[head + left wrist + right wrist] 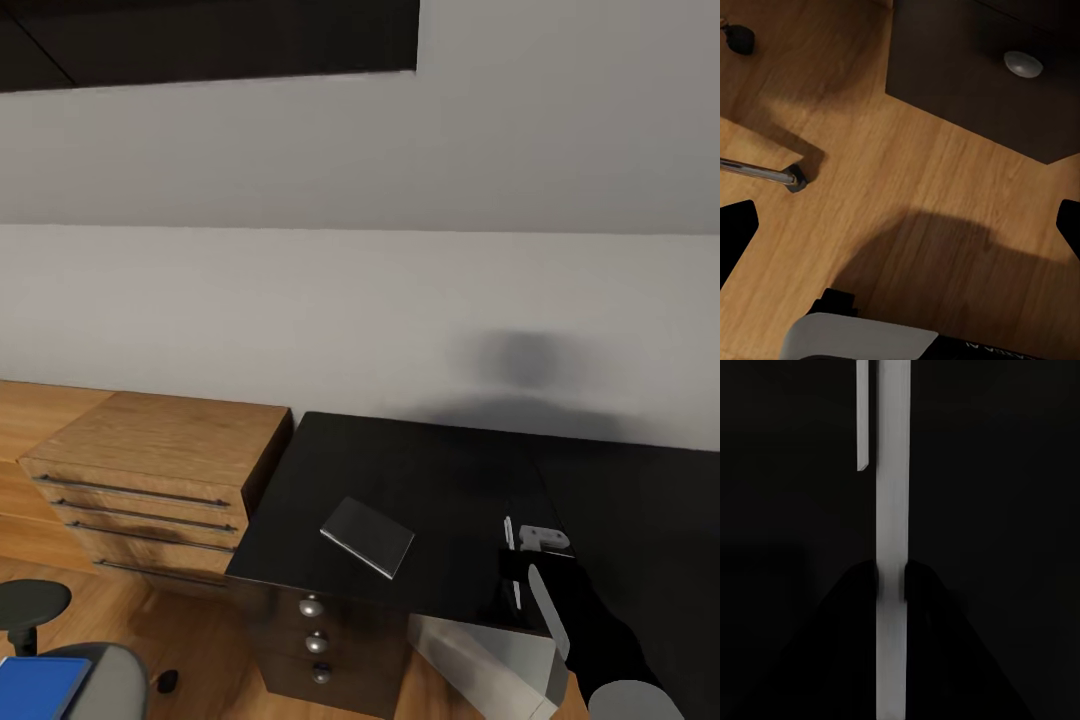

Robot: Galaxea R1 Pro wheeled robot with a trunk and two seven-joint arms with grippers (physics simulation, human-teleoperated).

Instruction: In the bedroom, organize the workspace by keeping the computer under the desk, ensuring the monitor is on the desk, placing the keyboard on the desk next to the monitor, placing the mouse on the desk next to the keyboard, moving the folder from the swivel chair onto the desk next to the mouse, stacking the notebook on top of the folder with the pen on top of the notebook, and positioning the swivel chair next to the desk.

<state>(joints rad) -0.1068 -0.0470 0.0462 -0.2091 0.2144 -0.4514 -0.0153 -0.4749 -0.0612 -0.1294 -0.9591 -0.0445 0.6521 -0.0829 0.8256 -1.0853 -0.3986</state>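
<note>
I see the desk against the wall, the wooden drawer unit beside it. The notebook lies on the desk's near part. My right gripper pinches the pen over the desk. Left gripper is spread above the floor.

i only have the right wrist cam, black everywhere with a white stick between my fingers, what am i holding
Observer: The pen. In the head view the right gripper has it pinched just over the desk, near the front edge.
Operator: where's the notebook
Observer: The notebook lies flat on the desk, to the left of your gripper, apart from it.
Operator: and the folder
Observer: The blue folder is on the chair, not on the desk yet.
</note>
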